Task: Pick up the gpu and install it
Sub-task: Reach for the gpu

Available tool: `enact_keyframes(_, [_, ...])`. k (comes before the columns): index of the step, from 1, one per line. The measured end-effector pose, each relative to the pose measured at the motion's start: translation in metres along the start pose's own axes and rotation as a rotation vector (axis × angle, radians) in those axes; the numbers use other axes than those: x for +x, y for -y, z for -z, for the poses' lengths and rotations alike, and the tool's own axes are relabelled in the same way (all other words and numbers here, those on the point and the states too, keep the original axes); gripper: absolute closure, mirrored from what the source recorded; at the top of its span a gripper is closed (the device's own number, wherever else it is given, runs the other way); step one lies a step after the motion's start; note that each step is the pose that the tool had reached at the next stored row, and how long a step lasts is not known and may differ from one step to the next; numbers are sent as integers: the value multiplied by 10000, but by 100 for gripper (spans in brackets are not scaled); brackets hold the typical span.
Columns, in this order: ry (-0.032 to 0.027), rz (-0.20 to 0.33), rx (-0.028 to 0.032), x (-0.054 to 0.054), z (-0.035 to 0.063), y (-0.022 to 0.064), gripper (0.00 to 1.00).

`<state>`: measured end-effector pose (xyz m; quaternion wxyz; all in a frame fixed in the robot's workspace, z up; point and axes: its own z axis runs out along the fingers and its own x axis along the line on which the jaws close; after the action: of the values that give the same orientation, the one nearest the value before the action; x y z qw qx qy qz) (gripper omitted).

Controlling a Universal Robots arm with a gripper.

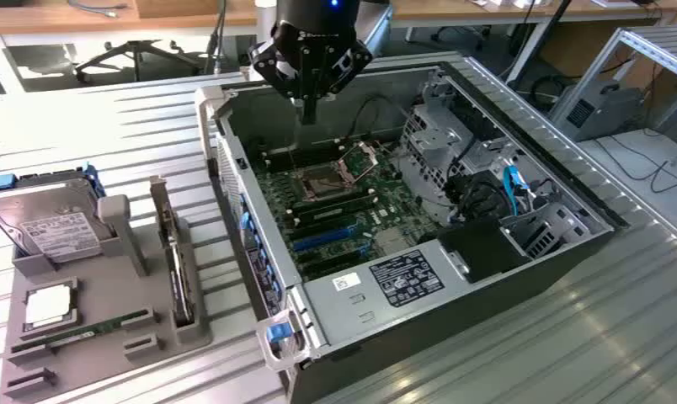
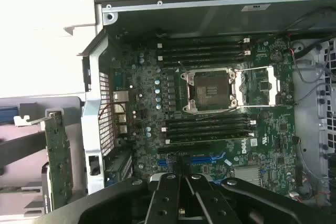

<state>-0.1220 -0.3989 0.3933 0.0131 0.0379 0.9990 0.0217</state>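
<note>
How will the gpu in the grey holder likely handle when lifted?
The gpu is a thin board, so probably stiff and light. It stands on edge in a narrow slot of the grey holder, so it may tip or bind if pulled off-vertical. Exposed components suggest fragile faces.

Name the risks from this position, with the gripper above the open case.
1. The shut gripper hangs empty over the motherboard; dropping here could strike the exposed CPU socket.
2. The gpu stands on edge in the grey holder outside the case; a low crossing could clip the case wall.
3. The card is thin, so an off-centre grip might tilt it.
</note>
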Motion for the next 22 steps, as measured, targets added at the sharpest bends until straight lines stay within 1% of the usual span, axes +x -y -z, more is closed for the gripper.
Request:
enact_keyframes(6, [1, 0, 0, 28, 1, 2, 89])
enact_keyframes(17, [1, 0, 0, 117, 3, 9, 89])
enact_keyframes(19, [0, 0, 1, 139, 4, 10, 89])
enact_keyframes(20, [1, 0, 0, 168, 5, 13, 89])
enact_keyframes(22, [1, 0, 1, 184, 5, 14, 89])
